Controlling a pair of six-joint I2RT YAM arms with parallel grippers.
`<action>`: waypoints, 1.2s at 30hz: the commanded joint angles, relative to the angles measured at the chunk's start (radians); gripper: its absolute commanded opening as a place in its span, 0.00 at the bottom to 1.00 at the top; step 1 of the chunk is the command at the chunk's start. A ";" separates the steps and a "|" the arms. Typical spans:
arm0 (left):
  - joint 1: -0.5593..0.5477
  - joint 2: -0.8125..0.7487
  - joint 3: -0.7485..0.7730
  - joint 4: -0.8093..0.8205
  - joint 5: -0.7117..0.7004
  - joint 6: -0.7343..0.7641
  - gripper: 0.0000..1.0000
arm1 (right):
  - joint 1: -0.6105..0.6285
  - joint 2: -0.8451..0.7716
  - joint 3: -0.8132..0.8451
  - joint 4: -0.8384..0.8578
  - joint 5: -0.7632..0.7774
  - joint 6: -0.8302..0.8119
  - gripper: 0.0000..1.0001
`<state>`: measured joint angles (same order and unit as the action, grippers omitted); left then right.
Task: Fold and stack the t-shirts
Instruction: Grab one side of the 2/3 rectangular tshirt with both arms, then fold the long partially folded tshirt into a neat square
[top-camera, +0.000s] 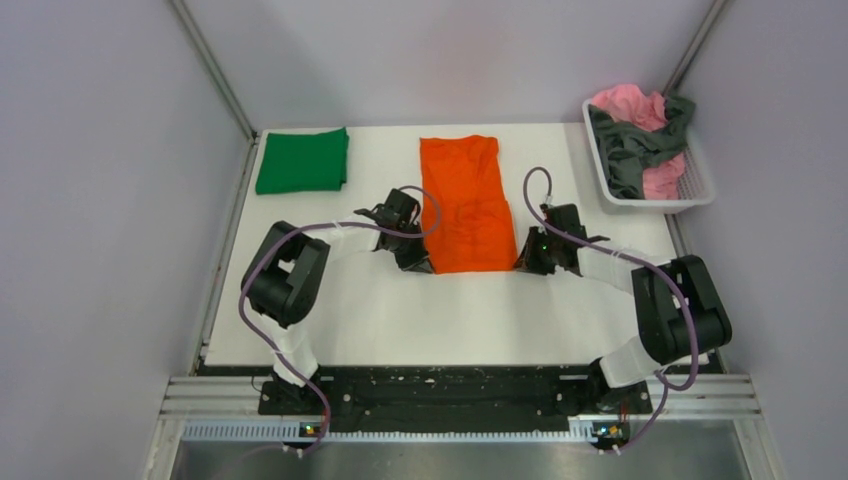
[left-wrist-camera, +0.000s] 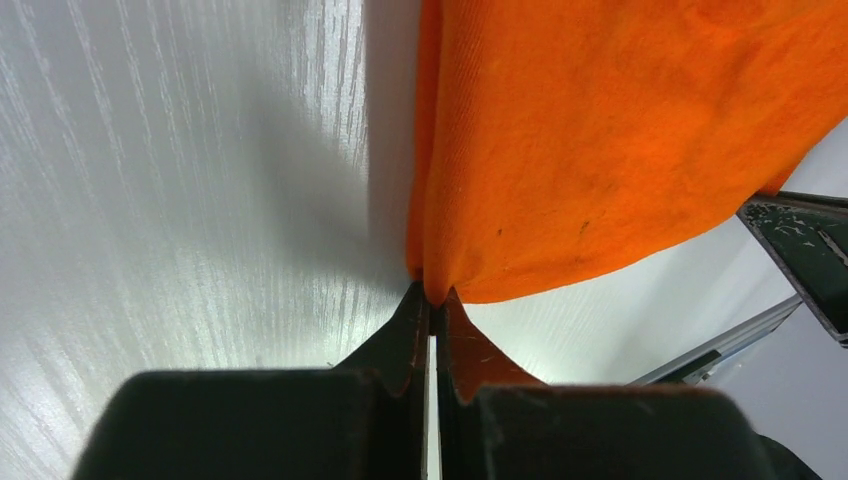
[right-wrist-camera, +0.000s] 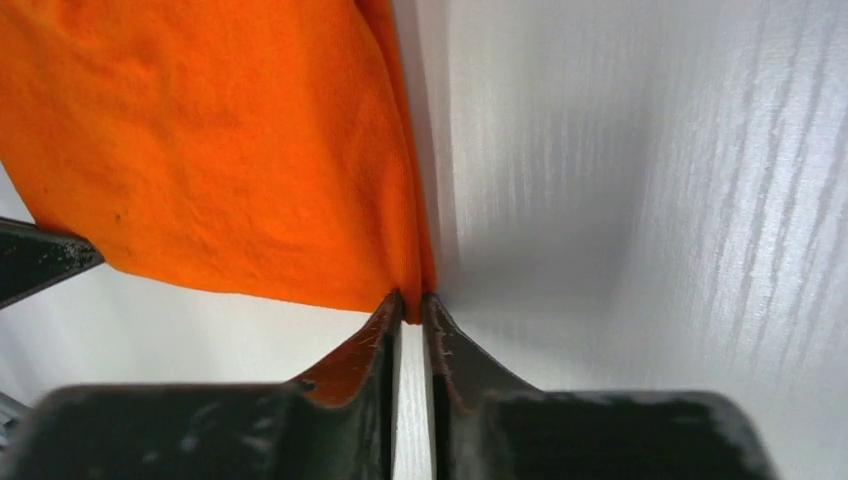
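Two arms reach up from the bottom of the overhead view across the white table (top-camera: 450, 320). Near the centre of the frame, a little above the middle, lies the orange t-shirt (top-camera: 466, 205) — folded into a long strip that runs toward the top edge, with creases along its length. At the upper right stands a white basket (top-camera: 655, 204) holding a crumpled pink t-shirt (top-camera: 625, 103) with a dark grey t-shirt (top-camera: 640, 150) draped over it. At the upper left of the table sits the green t-shirt (top-camera: 302, 160), folded into a neat rectangle, well apart from the orange one.

The left gripper (top-camera: 418, 262) is at the strip's lower left corner, the right gripper (top-camera: 527, 262) at its lower right corner. In each wrist view the black fingertips are clenched on a pinch of orange cloth — both are grasping the orange t-shirt by its near corners.
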<state>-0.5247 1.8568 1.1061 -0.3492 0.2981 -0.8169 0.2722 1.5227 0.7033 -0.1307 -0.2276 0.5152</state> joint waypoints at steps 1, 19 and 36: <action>-0.004 0.034 0.000 -0.018 -0.065 0.012 0.00 | 0.003 0.023 -0.038 0.038 -0.012 0.003 0.06; -0.116 -0.504 -0.212 -0.194 0.115 -0.025 0.00 | 0.010 -0.653 -0.133 -0.471 -0.283 0.036 0.00; 0.115 -0.241 0.249 -0.205 0.158 0.191 0.00 | -0.033 -0.293 0.355 -0.276 -0.030 -0.043 0.00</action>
<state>-0.4740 1.5383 1.2488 -0.6346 0.4088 -0.6933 0.2665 1.1389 0.9493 -0.4866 -0.3149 0.4904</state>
